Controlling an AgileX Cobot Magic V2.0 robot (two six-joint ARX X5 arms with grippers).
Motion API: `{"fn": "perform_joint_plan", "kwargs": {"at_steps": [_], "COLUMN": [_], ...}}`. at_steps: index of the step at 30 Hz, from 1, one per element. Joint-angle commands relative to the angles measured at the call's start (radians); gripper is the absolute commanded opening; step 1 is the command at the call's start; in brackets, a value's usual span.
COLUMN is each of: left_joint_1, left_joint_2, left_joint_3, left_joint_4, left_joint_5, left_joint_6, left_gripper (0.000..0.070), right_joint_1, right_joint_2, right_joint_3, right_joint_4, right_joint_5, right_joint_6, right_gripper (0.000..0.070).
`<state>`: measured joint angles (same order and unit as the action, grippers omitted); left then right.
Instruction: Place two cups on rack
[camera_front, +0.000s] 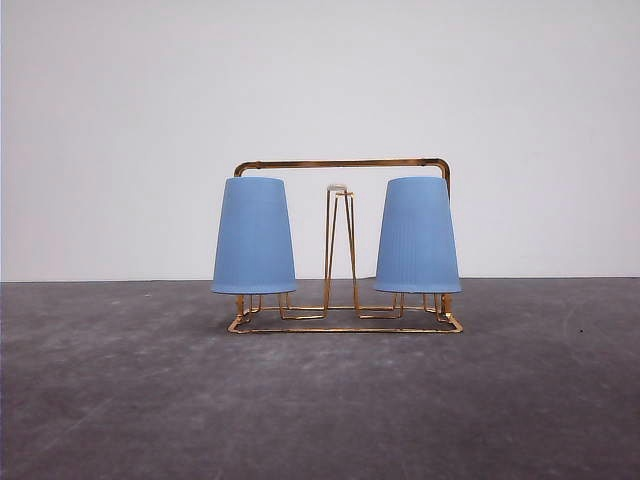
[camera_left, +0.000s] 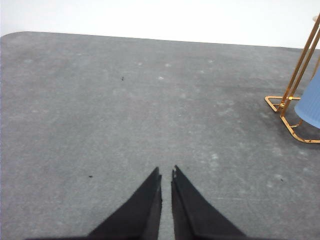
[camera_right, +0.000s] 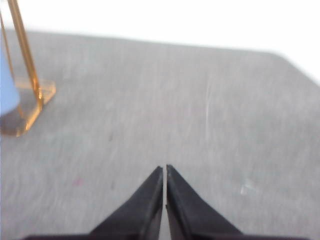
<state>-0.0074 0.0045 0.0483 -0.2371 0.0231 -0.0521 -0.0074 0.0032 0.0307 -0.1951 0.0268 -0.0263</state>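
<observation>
Front view, two cups (camera_front: 254, 236) (camera_front: 417, 236) upright, mouths down on rack (camera_front: 345, 320), left claw (camera_left: 166, 172) and right claw (camera_right: 164, 168) closed, empty.

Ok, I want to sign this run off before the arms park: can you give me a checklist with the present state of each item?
1. Left cup upside down over its prong: ok.
2. Right cup upside down over its prong: ok.
3. Rack upright, base flat on the table: ok.
4. Middle prong bare: ok, only two cups asked.
5. Left gripper shut, holding nothing, apart from the rack: ok.
6. Right gripper shut, holding nothing, apart from the rack: ok.
</observation>
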Motion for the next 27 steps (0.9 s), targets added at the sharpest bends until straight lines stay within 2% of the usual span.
{"fn": "perform_joint_plan", "kwargs": {"at_steps": [1, 27], "left_joint_1": [0.001, 0.0], "left_joint_2": [-0.001, -0.001], "left_joint_3": [-0.01, -0.01], "left_joint_4": [-0.017, -0.017], "left_joint_5": [-0.005, -0.005], "left_joint_6": [0.007, 0.007], "left_gripper": [0.0015, 0.0015], "right_joint_1": [0.0, 0.0], "right_joint_2": [0.0, 0.0], "right_joint_3": [-0.017, -0.018], "right_joint_4": [0.019, 0.038], "right_joint_5": [0.001, 0.001], "right_joint_6": [0.0, 0.0], "right_gripper": [0.0007, 0.0007]}}
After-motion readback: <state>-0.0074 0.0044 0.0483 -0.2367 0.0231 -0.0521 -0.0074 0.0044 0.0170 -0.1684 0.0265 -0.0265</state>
